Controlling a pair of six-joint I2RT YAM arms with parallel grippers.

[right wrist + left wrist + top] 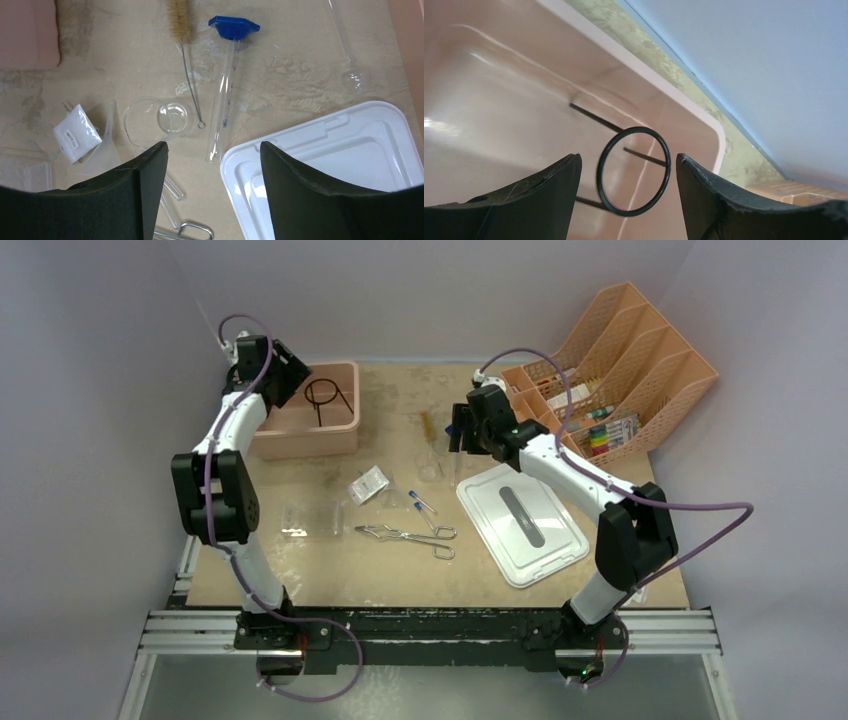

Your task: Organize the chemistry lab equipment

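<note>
The black wire ring stand [325, 398] stands inside the pink bin [300, 435]. My left gripper [290, 375] hovers at the bin's far left, open and empty. In the left wrist view the ring [634, 171] shows between the open fingers, apart from both. My right gripper [462, 428] is open and empty above mid-table. Below it lie a clear glass beaker [155, 120], a thin brush [181, 20] and a clear tube with a blue base [225, 85]. Silver tongs [405, 535], blue-capped vials [422, 502], a clear tube rack [310, 518] and a small white printed bag [368, 485] lie nearer the front.
A white plastic lid [520, 523] lies flat at the right, under my right arm, and also shows in the right wrist view [340, 150]. An orange file organizer [640, 350] holding markers stands at the back right. A thin glass tube with a bulb [350, 75] lies beside the lid.
</note>
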